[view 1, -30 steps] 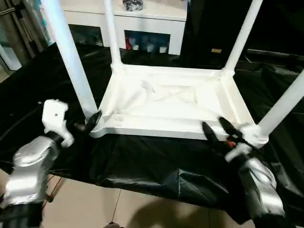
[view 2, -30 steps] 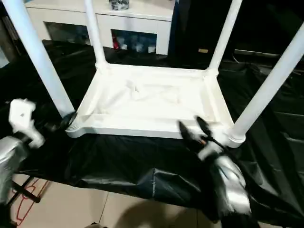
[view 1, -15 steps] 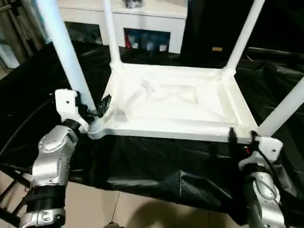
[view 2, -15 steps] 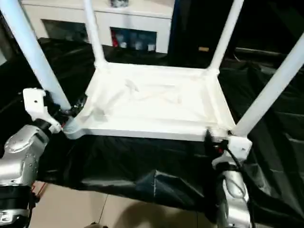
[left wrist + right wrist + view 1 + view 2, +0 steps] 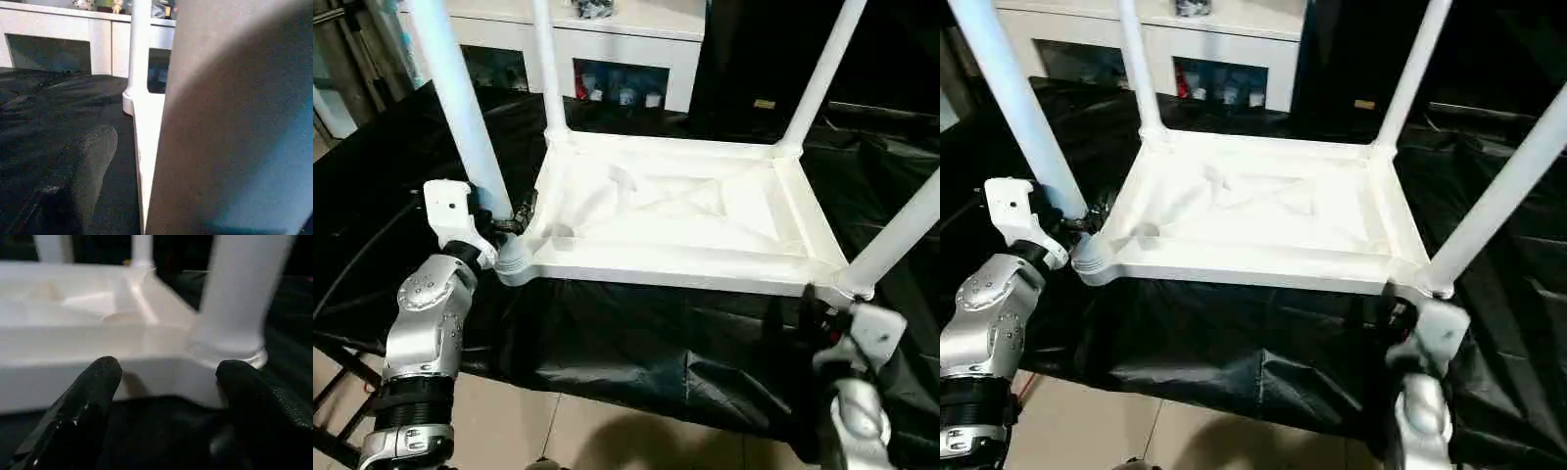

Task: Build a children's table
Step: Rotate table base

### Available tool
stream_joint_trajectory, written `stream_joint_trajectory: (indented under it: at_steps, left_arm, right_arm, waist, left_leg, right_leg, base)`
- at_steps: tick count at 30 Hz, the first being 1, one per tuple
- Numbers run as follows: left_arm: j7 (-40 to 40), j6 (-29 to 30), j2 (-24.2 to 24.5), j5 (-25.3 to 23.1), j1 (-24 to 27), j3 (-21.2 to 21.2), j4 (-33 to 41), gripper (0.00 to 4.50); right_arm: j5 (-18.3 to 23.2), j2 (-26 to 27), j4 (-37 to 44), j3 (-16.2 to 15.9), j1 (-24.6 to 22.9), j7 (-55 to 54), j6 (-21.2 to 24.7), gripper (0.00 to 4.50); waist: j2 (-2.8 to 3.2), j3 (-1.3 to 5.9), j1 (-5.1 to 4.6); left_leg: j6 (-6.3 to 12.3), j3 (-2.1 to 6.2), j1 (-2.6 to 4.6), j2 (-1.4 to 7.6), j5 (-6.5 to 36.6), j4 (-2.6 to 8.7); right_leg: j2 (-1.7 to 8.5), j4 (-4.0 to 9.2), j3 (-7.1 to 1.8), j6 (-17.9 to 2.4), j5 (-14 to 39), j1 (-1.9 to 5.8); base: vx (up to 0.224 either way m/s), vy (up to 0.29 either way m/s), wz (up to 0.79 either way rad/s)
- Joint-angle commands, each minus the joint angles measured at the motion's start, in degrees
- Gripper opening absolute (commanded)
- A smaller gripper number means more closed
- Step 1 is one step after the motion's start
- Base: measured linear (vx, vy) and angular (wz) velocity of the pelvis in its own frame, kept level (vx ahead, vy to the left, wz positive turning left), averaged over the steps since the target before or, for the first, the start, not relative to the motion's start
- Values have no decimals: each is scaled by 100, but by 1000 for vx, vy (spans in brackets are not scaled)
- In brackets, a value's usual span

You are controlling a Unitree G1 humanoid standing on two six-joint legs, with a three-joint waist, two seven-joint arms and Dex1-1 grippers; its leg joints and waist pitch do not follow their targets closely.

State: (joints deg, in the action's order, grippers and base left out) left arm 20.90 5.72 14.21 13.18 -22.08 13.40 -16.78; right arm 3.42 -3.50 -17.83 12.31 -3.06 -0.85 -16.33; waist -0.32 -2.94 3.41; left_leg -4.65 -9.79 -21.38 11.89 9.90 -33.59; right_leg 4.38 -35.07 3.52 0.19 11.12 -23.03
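The children's table [image 5: 656, 269] lies upside down on black cloth, its ribbed underside up and all its legs standing in the corner sockets. My left gripper [image 5: 514, 220] is at the base of the near-left leg [image 5: 460, 108], open. In the left wrist view one finger [image 5: 93, 161] stands apart from that leg [image 5: 234, 122]; the other finger is hidden behind it. My right gripper [image 5: 818, 313] hangs open just in front of and below the near-right corner, by the near-right leg [image 5: 901, 230]. In the right wrist view, its fingers [image 5: 98, 382] frame that corner socket [image 5: 230, 347] without touching it.
The black cloth [image 5: 636, 333] drapes over the work surface's near edge above a tiled floor [image 5: 568, 431]. A white cabinet [image 5: 626, 39] with glass-fronted compartments stands behind the table, and a dark panel [image 5: 754, 59] is at the back right.
My left gripper has moved in to the near-left leg's base. My right gripper has drawn back from over the near rim and dropped below the near-right corner. The table has stayed put.
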Motion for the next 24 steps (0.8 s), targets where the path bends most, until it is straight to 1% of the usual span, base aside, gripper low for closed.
stream_joint_trajectory:
  at_steps: [1,3,4,5,6,7,8,9,10,11,12,13,14,15,16,17,18,19,21,22,23,24]
  left_arm:
    - [7,-62,-1,-31,-82,-84,-37,442]
    - [105,-61,-13,7,-71,-122,-14,442]
    - [140,-55,-16,25,-64,-131,-3,442]
    - [270,-11,-7,80,-26,-182,45,442]
    - [411,25,15,123,25,-238,109,442]
    - [417,27,16,125,27,-241,112,442]
    - [719,116,79,230,133,-337,249,442]
    - [973,221,150,332,221,-405,364,442]
    - [973,221,150,332,221,-405,364,442]
    - [1200,323,229,416,305,-471,473,442]
    - [1455,426,317,519,399,-545,603,442]
    - [1672,539,394,628,481,-603,724,442]
    - [1972,773,512,829,607,-676,937,442]
    - [2245,973,629,1017,724,-736,1135,442]
    - [2423,1105,704,1137,798,-769,1259,442]
    - [2544,1208,766,1224,852,-793,1351,442]
    - [2820,1429,911,1422,975,-844,1558,442]
    - [2860,1459,932,1451,992,-851,1588,442]
    - [3328,1936,1166,1903,1182,-929,1981,442]
    - [3360,1978,1183,1941,1196,-938,2016,442]
    - [3545,2275,1287,2196,1279,-1020,2267,442]
    - [3603,2387,1321,2288,1306,-1056,2359,442]
  right_arm:
    - [-76,-36,37,-39,59,-28,198,363]
    - [-29,-86,-72,-70,171,92,243,363]
    - [-20,-105,-103,-89,200,139,262,363]
    - [-144,-204,-228,-158,304,189,333,363]
    - [-157,-259,-350,-174,399,214,501,363]
    - [-157,-262,-356,-174,404,215,510,363]
    - [-204,-359,-560,-198,560,225,758,363]
    - [-241,-429,-689,-233,661,259,889,363]
    - [-241,-429,-689,-233,661,259,889,363]
    - [-279,-484,-791,-263,746,286,950,363]
    - [-301,-527,-876,-277,839,305,962,363]
    - [-296,-551,-946,-278,923,332,968,363]
    - [-253,-574,-1079,-269,1068,388,1061,363]
    - [-248,-604,-1230,-277,1218,424,1112,363]
    - [-241,-630,-1347,-290,1326,449,1150,363]
    - [-261,-653,-1433,-317,1405,479,1174,363]
    - [-310,-706,-1643,-377,1602,545,1177,363]
    - [-317,-714,-1675,-385,1632,554,1172,363]
    - [-261,-738,-2094,-397,2089,660,1144,363]
    - [-254,-738,-2122,-395,2121,665,1141,363]
    - [-249,-740,-2308,-408,2345,695,1121,363]
    - [-263,-743,-2379,-423,2433,704,1110,363]
  waist:
    - [-15,312,0]
    - [-20,311,-4]
    - [25,310,-15]
    - [7,309,-16]
    - [10,318,-12]
    - [7,323,-14]
    - [8,320,-15]
    - [4,332,-12]
    - [5,329,-22]
    - [4,330,-18]
    - [12,339,-14]
    - [9,327,-38]
    - [21,331,-26]
    - [17,337,-46]
    - [29,328,-52]
    - [26,331,-59]
    - [29,331,-61]
    - [24,325,-64]
    - [10,322,-87]
    - [17,318,-101]
    - [-5,318,-113]
    - [9,323,-131]
  left_leg:
    - [102,4,44,61,1700,427]
    - [87,4,47,63,1744,427]
    - [63,5,50,63,1775,428]
    - [60,8,44,63,1771,429]
    - [53,9,45,62,1717,426]
    - [53,7,47,61,1681,422]
    - [62,-1,47,60,1661,416]
    - [67,1,42,60,1605,413]
    - [65,-7,32,54,1552,408]
    - [68,-14,41,56,1543,404]
    - [65,-4,52,68,1529,406]
    - [67,-5,29,60,1521,415]
    - [51,-15,66,68,1581,406]
    - [35,-2,43,64,1546,414]
    - [28,-20,73,66,1599,409]
    - [22,-24,86,67,1628,402]
    - [8,-20,74,65,1630,404]
    - [18,-29,71,58,1633,409]
    - [-15,-26,56,49,1637,409]
    - [-35,-37,79,46,1693,399]
    - [-24,-40,81,47,1695,399]
    - [-38,-29,58,47,1636,406]
  right_leg:
    - [259,488,-232,-608,1546,222]
    - [263,493,-236,-600,1607,214]
    - [256,502,-238,-605,1583,208]
    - [254,498,-236,-607,1564,217]
    - [254,481,-235,-646,1476,223]
    - [252,475,-236,-670,1417,226]
    - [252,471,-241,-706,1353,223]
    - [258,453,-238,-763,1290,236]
    - [253,445,-239,-815,1231,239]
    - [253,449,-243,-807,1204,236]
    - [274,428,-239,-849,1179,238]
    - [257,426,-235,-850,1194,245]
    - [255,433,-238,-853,1241,219]
    - [261,396,-234,-915,1186,246]
    - [241,416,-237,-933,1218,214]
    - [241,407,-241,-962,1195,206]
    - [250,396,-241,-981,1201,227]
    - [240,410,-243,-983,1233,220]
    - [248,394,-243,-1002,1319,237]
    - [238,397,-244,-1000,1416,214]
    - [235,409,-247,-994,1436,216]
    - [240,383,-241,-1020,1411,240]
  base:
    - [0,0,0]
    - [0,0,0]
    - [0,0,0]
    - [0,0,0]
    - [0,0,0]
    - [0,0,0]
    - [0,0,0]
    - [0,0,0]
    - [0,0,0]
    - [0,0,0]
    - [0,0,0]
    - [0,0,0]
    - [0,0,0]
    - [0,0,0]
    - [0,0,0]
    - [0,0,0]
    - [0,0,0]
    - [0,0,0]
    - [0,0,0]
    - [0,0,0]
    - [0,0,0]
    - [0,0,0]
